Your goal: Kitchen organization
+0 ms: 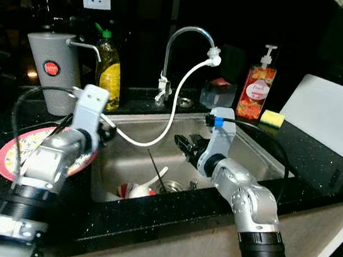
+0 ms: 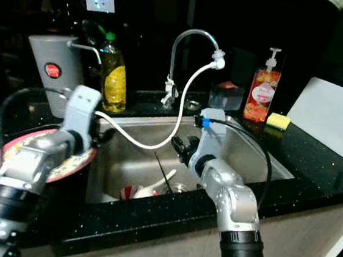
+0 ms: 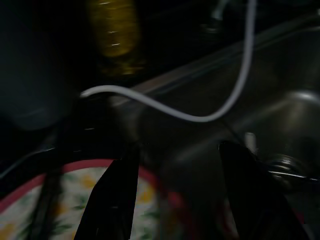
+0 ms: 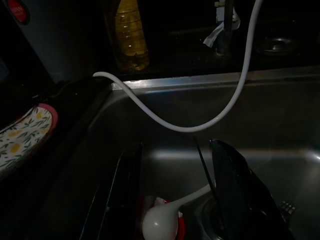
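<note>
A steel sink [image 1: 252, 146] holds a white spoon [image 4: 160, 222] resting in a red and white dish [image 1: 127, 190], with a thin black stick [image 1: 156, 170] leaning beside them. My right gripper [image 1: 185, 145] hangs open above the basin, and its wrist view looks down on the spoon between the fingers [image 4: 240, 190]. A red-rimmed flowered plate [image 1: 16, 149] lies on the black counter to the left of the sink. My left gripper [image 3: 177, 150] is open over the plate's edge nearest the sink, holding nothing.
A white hose [image 1: 177, 104] droops from the faucet [image 1: 187, 35] across the basin to the left rim. Behind stand a grey jug [image 1: 53, 70], a yellow bottle [image 1: 110, 73], a clear box [image 1: 218, 93], a pump bottle [image 1: 256, 91] and a yellow sponge [image 1: 272, 118]. A white board [image 1: 332, 115] lies right.
</note>
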You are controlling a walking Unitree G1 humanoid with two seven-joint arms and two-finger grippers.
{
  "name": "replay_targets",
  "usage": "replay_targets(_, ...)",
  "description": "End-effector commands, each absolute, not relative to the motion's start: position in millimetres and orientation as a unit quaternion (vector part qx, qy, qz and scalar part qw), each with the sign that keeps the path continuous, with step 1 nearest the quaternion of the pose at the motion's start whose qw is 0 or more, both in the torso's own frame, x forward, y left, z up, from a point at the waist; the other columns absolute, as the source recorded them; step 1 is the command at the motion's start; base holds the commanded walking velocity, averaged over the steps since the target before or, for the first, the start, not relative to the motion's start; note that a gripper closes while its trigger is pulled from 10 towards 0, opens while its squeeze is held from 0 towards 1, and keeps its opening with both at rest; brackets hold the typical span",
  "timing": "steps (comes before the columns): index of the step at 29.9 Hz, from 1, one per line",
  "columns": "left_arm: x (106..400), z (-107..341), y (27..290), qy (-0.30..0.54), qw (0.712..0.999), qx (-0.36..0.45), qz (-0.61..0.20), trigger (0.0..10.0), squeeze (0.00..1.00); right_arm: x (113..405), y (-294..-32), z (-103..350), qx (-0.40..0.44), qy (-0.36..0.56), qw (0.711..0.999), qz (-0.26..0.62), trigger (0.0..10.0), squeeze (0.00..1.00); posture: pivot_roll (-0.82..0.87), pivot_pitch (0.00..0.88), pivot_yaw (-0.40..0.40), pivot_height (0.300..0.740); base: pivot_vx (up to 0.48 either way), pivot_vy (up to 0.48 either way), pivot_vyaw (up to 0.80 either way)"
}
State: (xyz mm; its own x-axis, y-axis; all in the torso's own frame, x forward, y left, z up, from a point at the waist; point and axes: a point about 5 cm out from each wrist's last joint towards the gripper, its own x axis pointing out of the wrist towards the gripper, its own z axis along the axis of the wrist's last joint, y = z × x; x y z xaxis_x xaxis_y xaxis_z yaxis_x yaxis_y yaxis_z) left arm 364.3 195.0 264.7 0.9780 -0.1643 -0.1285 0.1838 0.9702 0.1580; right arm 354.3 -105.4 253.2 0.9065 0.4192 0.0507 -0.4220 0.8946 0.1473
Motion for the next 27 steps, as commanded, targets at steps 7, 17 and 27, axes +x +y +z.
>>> replay_targets(7, 357, 263, 218, 0.073, 0.993, 0.088, -0.038, 10.0, 0.00, 353, -104, 255, 0.082, -0.020, 0.973, 0.217, 10.0, 0.00, -0.06, 0.005, -0.008, 0.740, 0.000, 0.000, 0.00)
replay_targets(17, 354, 249, 246, 0.111, 0.991, 0.072, 0.029, 10.0, 0.00, 353, -103, 256, 0.083, -0.020, 0.972, 0.218, 10.0, 0.00, -0.06, 0.006, -0.008, 0.740, 0.000, 0.000, 0.00)
replay_targets(27, 354, 223, 270, 0.166, 0.980, 0.045, 0.099, 10.0, 0.00, 353, -104, 255, 0.083, -0.020, 0.972, 0.218, 10.0, 0.00, -0.06, 0.003, -0.009, 0.740, 0.000, 0.000, 0.00)
